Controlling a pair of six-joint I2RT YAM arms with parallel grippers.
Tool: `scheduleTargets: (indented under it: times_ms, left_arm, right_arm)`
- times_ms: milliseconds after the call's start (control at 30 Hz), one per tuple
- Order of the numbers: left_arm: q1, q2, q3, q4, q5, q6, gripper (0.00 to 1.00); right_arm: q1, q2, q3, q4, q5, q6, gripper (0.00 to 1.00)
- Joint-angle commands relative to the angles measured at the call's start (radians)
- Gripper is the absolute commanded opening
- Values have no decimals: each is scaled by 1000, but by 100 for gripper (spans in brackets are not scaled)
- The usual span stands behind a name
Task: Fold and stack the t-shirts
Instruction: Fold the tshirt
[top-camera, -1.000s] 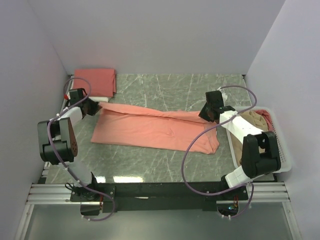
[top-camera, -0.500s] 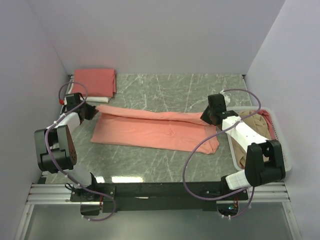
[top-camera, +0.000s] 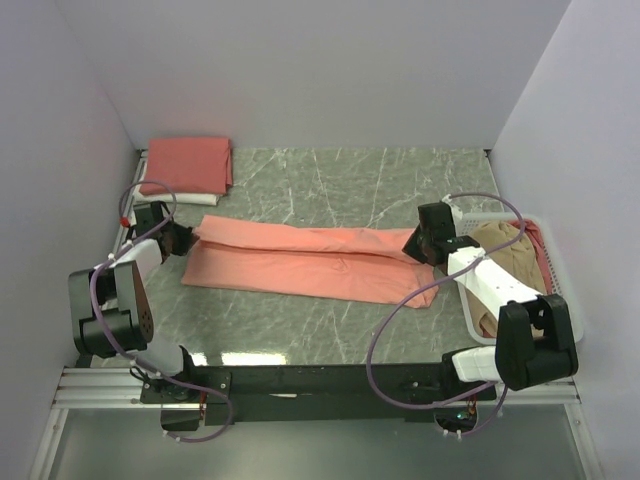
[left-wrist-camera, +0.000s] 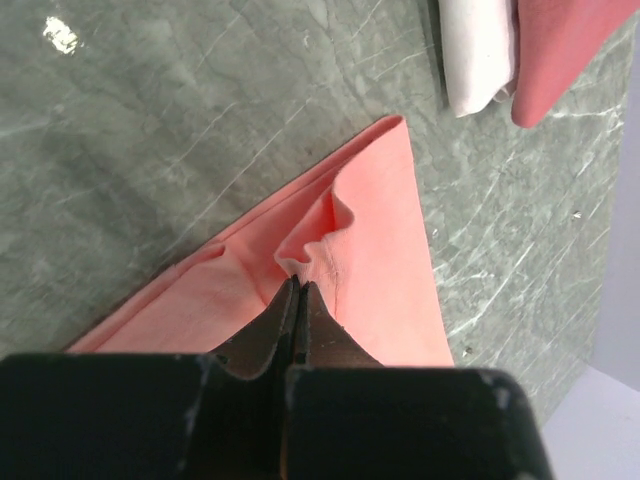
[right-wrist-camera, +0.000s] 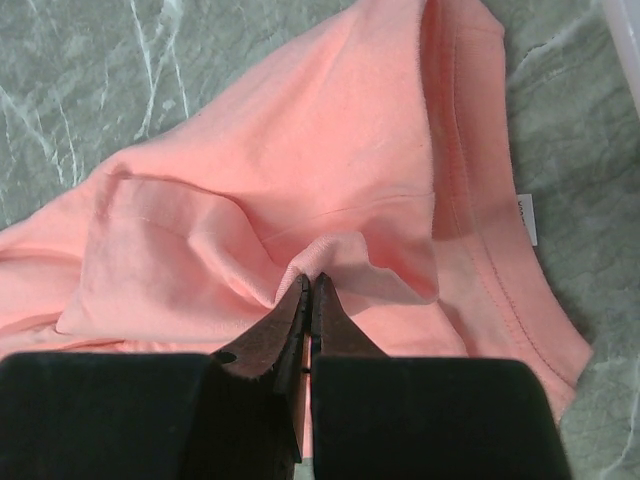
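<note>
A salmon-pink t-shirt (top-camera: 310, 262) lies folded lengthwise across the middle of the table. My left gripper (top-camera: 190, 238) is shut on a pinch of its left end (left-wrist-camera: 345, 240). My right gripper (top-camera: 415, 247) is shut on a pinch of its right end (right-wrist-camera: 300, 200), near the collar (right-wrist-camera: 480, 230). A folded pink shirt (top-camera: 188, 163) lies on a folded white shirt (top-camera: 190, 197) at the back left; both show in the left wrist view, white (left-wrist-camera: 478, 55) and pink (left-wrist-camera: 560, 50). A tan-beige shirt (top-camera: 505, 250) and a pink one (top-camera: 535, 240) lie in the basket.
The white lattice basket (top-camera: 560, 300) stands at the right edge, close to my right arm. The green marble table (top-camera: 340, 180) is walled in at the back and both sides. A black rail runs along the near edge.
Both grippers have moved toward the near edge, pulling the shirt's far long edge over onto itself. The shirt is now a narrower strip.
</note>
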Motion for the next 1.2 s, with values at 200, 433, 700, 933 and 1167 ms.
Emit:
scheduleTargets:
  times_ms: [200,433,700,933,1167]
  left_arm:
    - [9,-66,-44,55,-19,-20,1]
    - [7,-109,-58,83,-8,-15,46]
    - [-34,-215,49,-54,-8,58,52]
    - [-267,-235,51,-51,-43,86,52]
    - [-490,-30,179,43,-20,143,50]
  right_arm:
    - [14,-23,-72,72,-17,4,0]
    - [14,-73,-40,57,-70,-29,54]
    - [11,107,238,-42,-25,-114,58]
    - [0,279,321,-49,-65,-152,58]
    - [46,254,209,-16,-36,-151,58]
